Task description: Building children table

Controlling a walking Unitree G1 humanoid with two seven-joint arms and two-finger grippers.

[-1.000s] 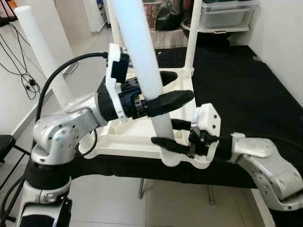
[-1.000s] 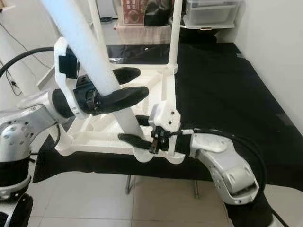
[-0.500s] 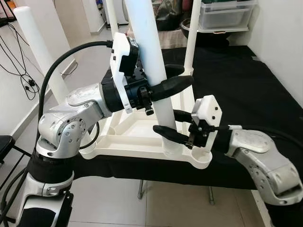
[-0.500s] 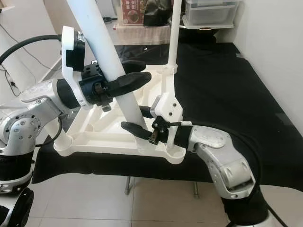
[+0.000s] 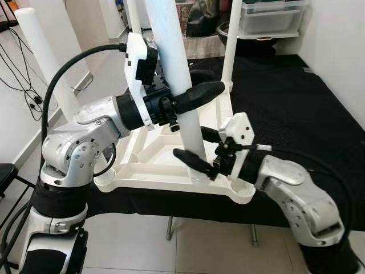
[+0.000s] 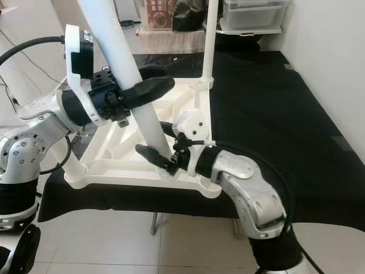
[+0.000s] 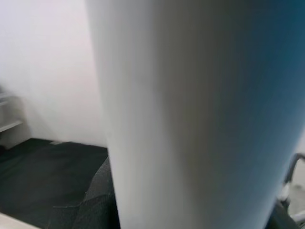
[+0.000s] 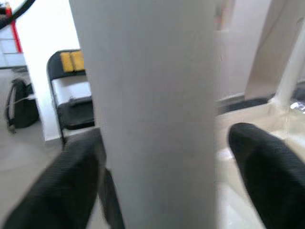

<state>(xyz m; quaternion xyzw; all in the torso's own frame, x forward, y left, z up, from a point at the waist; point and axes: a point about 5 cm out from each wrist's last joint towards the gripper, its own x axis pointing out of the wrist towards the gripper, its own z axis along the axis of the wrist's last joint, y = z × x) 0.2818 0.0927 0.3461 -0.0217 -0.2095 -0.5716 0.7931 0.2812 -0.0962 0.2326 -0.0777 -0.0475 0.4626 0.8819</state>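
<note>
The left claw (image 5: 197, 94) is closed around the thick white plastic table leg (image 5: 174, 63) high up, likely steadying it upright. The right claw (image 5: 197, 149) is open around its foot, by the socket of the upturned white plastic tabletop (image 5: 154, 157) near the black-draped surface's (image 5: 285, 108) front edge.

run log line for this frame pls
left gripper: grips white cylindrical table leg | right gripper: around leg base | white plastic tabletop: upside down

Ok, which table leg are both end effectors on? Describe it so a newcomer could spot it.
On the black-covered bench lies an upturned white tabletop with legs sticking up. The one meant is the thick white leg at its near corner, leaning, gripped high by the left end effector with the right end effector open around it low down.
</note>
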